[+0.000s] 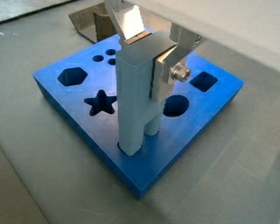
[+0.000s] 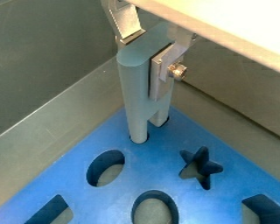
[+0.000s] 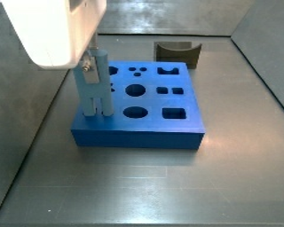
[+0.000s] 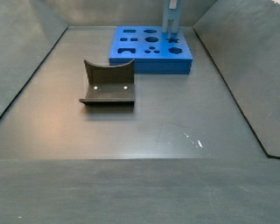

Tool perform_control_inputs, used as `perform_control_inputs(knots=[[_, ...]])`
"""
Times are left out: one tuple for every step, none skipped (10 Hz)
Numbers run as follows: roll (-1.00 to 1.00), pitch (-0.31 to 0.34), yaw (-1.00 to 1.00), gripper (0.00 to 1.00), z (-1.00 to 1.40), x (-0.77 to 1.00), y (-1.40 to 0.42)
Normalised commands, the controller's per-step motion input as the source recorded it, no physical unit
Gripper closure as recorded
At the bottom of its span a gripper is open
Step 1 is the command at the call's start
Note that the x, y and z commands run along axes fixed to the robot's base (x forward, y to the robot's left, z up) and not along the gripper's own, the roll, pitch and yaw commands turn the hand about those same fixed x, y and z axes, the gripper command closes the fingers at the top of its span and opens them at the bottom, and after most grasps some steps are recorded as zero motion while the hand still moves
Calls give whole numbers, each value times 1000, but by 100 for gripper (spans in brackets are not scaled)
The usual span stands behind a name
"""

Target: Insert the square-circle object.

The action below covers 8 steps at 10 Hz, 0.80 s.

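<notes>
The square-circle object [image 1: 133,96] is held upright at its top between the tool's [image 1: 152,45] closed fingers [image 1: 181,54], left of centre in a side view [image 3: 92,82]. Its prongs are lowered into holes of the big blue slab [image 1: 73,101] on the desk [image 3: 145,186]. Full seating cannot be judged, so insertion seems nearly done; release remains.

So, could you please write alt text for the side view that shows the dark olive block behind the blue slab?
The gripper holds a slim pale blue-grey two-pronged piece upright, prongs down on the near left corner of a big blue slab with shaped holes. A dark olive block with a curved notch sits behind it on the grey floor.
</notes>
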Motion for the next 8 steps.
perform_control_inputs(knots=[[99, 0, -26, 100, -314, 120, -74], [107, 3, -23, 100, -277, 129, -69], [76, 0, -11, 100, -303, 123, -57], [56, 0, 0, 100, -380, 86, -26], [40, 0, 0, 100, -383, 40, 0], [0, 0, 0, 100, -309, 43, 0], [-40, -26, 0, 100, -40, 0, 0], [0, 0, 0, 100, 0, 0, 0]])
